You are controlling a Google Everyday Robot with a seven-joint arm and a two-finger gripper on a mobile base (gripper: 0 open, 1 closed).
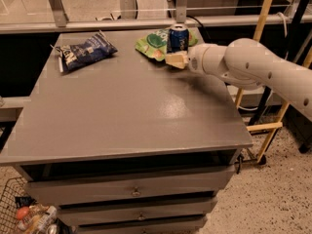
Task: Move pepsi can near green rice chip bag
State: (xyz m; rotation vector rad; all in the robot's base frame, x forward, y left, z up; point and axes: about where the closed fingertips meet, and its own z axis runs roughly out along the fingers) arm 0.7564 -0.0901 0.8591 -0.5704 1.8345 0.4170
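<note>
Dark blue snack bag (84,52): lies flat on the grey table (126,111), well to the left of the gripper and a little farther back. It is not part of the task.

Green rice chip bag (152,39): a crinkly, light-green bag lying flat just left of the gripper and behind it, near the table's far edge.

Pepsi can (178,37): stands upright directly behind the gripper, right at the bag's right-hand edge. Whether it touches the bag or rests on its edge cannot be told.

Gripper (176,60): a pale tan tip low over the table, just in front of the can's base. It is grasping the can.

Arm (253,65): a thick white arm reaching in from the right, ending at the gripper.

Step in hand: judging by the layout, the can already sits close to the green bag, so the placing looks nearly done.

Doing it well: the robot should let go only once the can's base is flat on bare table, not on the crinkled bag. It should then draw the gripper straight back toward the arm's side, away from the can.

Risk: a sideways brush could tip the upright can or push the light bag.
</note>
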